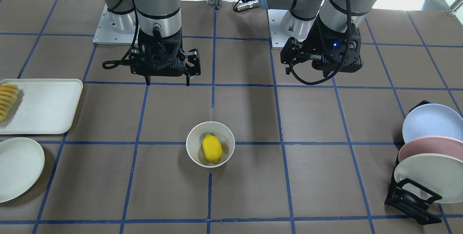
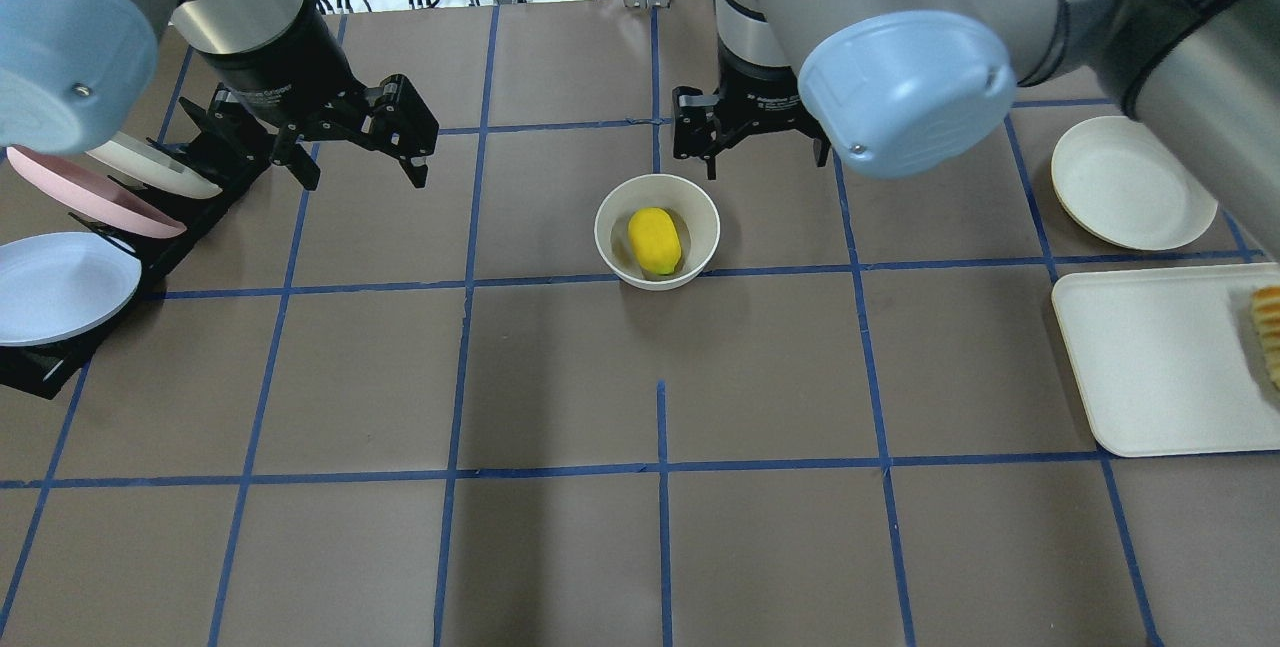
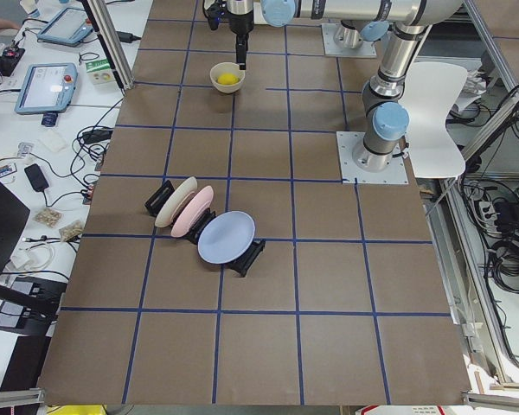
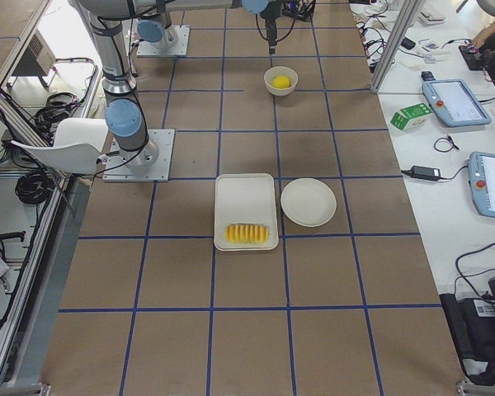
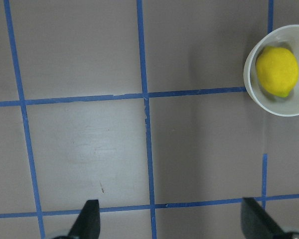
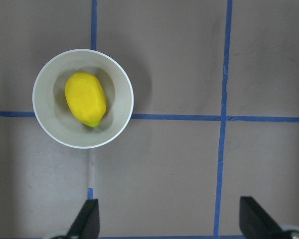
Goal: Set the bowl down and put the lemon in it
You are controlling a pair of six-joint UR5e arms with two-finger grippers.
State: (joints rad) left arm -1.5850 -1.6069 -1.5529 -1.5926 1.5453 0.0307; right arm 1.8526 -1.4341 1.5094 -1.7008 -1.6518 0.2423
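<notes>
Lemon within bowl rim; left gripper and right gripper hang clear

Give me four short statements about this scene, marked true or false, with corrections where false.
1. The small bright yellow lemon lies inside the deep off-white bowl. True.
2. The right gripper is shut on the lemon. False: it is open and empty.
3. The left gripper is open and holds nothing. True.
4. The ridged yellow-orange sliced food lies on the round cream plate. False: it lies on the rectangular white tray beside that plate.
</notes>
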